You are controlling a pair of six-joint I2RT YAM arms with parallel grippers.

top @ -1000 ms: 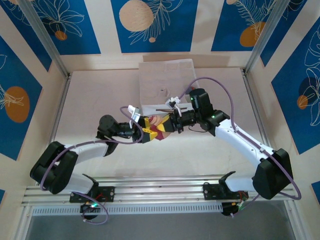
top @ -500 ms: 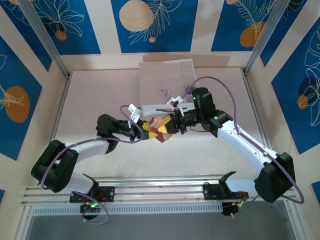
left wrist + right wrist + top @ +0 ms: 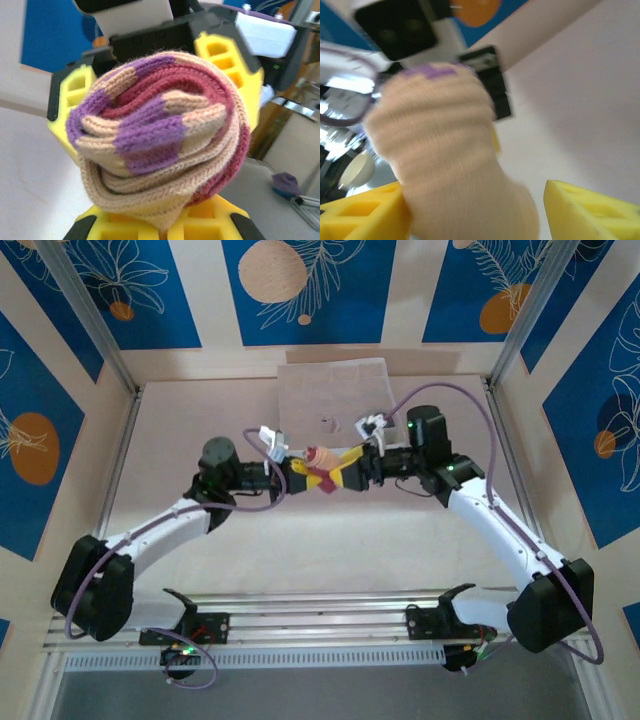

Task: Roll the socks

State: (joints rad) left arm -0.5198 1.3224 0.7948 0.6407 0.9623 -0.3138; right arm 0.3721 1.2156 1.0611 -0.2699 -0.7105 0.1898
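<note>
One of the socks, tan with maroon and purple stripes, is rolled into a tight bundle (image 3: 322,462) held in the air over the middle of the table. My left gripper (image 3: 300,476) is shut on the lower edge of the bundle (image 3: 160,135), its yellow fingers (image 3: 220,217) pressed together under the roll. From the right, my right gripper (image 3: 346,470) stands open around the tan end of the sock (image 3: 450,160). One of its fingers (image 3: 360,215) is against the fabric; the other (image 3: 590,210) stands clear of it.
A white fabric compartment box (image 3: 330,400) lies flat at the back middle of the table, just behind the two grippers. Blue patterned walls and metal posts (image 3: 120,370) enclose the table. A rail (image 3: 320,615) runs along the near edge.
My left gripper closed on the rolled sock, then my right gripper let go and opened. Both arms carried the bundle toward the back of the table.
</note>
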